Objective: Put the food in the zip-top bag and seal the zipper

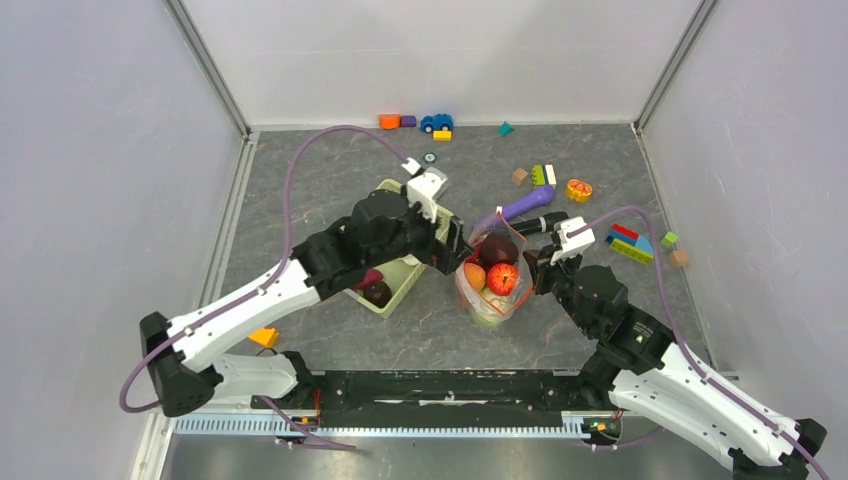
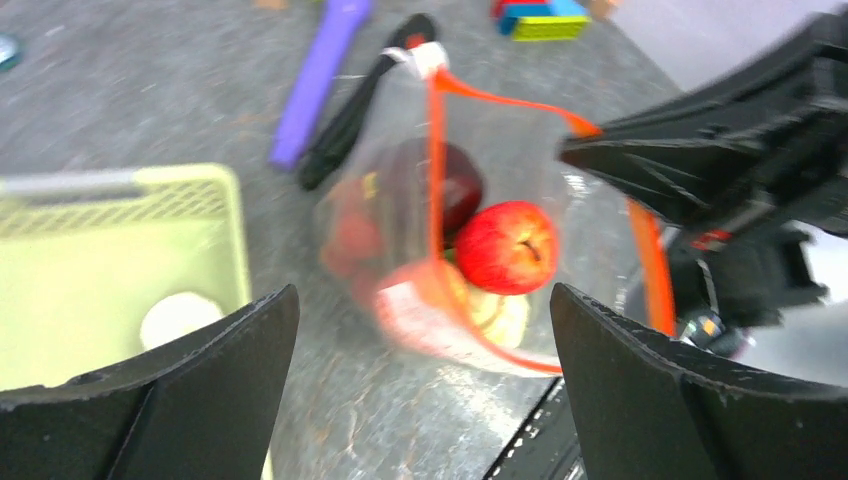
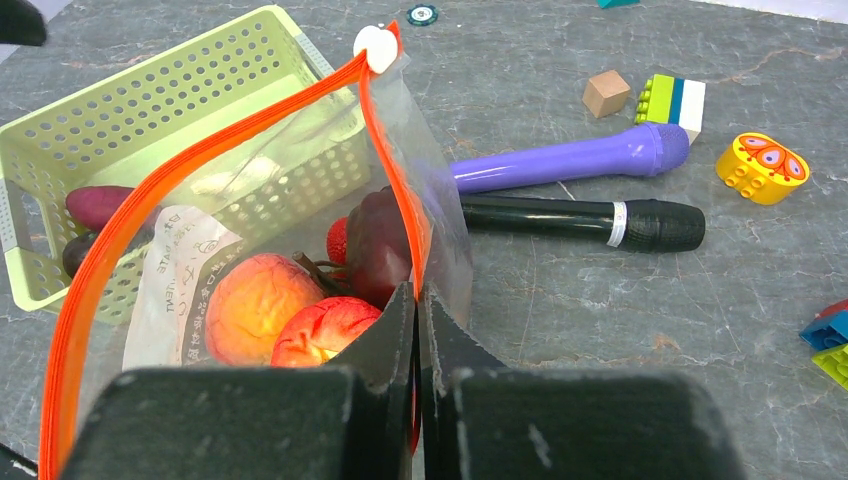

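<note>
Top view, left gripper (image 1: 458, 252): jaws wide apart and empty, poised at the left side of the zip-top bag (image 1: 488, 303), between it and the green basket (image 1: 402, 290).
Top view, right gripper (image 1: 537, 268): clamped on the bag's right rim, propping the mouth up.
Top view, food: a red apple (image 1: 503, 278), a peach apple (image 1: 474, 276) and a dark purple piece (image 1: 497, 250) lie inside the bag. Dark pieces (image 1: 377, 292) wait in the basket.
Left wrist view, zipper (image 2: 437, 170): unsealed, standing in an open loop. This view is blurred.
Left wrist view, basket: a white piece (image 2: 180, 318) sits inside, near the left finger.
Left wrist view, step in hand: I judge it to be fetching the next piece. Lift clear of the rim before you swing to the basket, so the spread fingers do not drag the bag.
Right wrist view, grip: both fingers are pressed together on the bag wall just under the zipper. Keep that pinch firm and high so the mouth gapes.
Right wrist view, basket: a purple piece (image 3: 95, 205) rests against its left wall.
Right wrist view, surroundings: a purple cylinder (image 3: 565, 160) and a black cylinder (image 3: 590, 222) lie just beside the bag. The citrus slice (image 3: 760, 168) and the blocks (image 3: 672, 98) are well apart.
Obstruction: the basket wall stands close to the bag. The cylinders could snag the bag when you lay it down to seal.
</note>
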Action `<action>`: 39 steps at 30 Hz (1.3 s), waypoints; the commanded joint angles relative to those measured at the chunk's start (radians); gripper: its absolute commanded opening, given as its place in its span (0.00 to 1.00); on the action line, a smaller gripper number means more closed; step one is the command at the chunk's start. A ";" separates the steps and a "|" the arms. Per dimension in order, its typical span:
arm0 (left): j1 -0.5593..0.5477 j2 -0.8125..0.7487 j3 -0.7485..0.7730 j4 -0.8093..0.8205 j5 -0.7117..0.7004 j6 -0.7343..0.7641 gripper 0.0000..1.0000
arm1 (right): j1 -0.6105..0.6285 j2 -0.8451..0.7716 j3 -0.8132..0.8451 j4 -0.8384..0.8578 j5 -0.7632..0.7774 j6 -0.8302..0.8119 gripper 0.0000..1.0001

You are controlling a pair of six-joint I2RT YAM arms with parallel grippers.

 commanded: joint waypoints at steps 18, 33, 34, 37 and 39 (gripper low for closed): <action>0.290 -0.125 -0.297 -0.379 -0.551 -0.451 1.00 | 0.003 0.016 0.001 0.028 0.015 -0.013 0.02; 0.396 0.025 -0.333 -0.255 -0.339 -0.449 1.00 | 0.002 0.030 0.001 0.027 0.030 -0.014 0.02; 0.400 0.038 -0.327 -0.273 -0.346 -0.456 1.00 | 0.003 0.031 -0.001 0.027 0.030 -0.015 0.02; 0.421 0.069 -0.309 -0.322 -0.345 -0.486 1.00 | 0.003 0.028 0.000 0.028 0.026 -0.015 0.02; 0.431 0.082 -0.301 -0.336 -0.322 -0.495 1.00 | 0.003 0.025 0.000 0.028 0.023 -0.016 0.02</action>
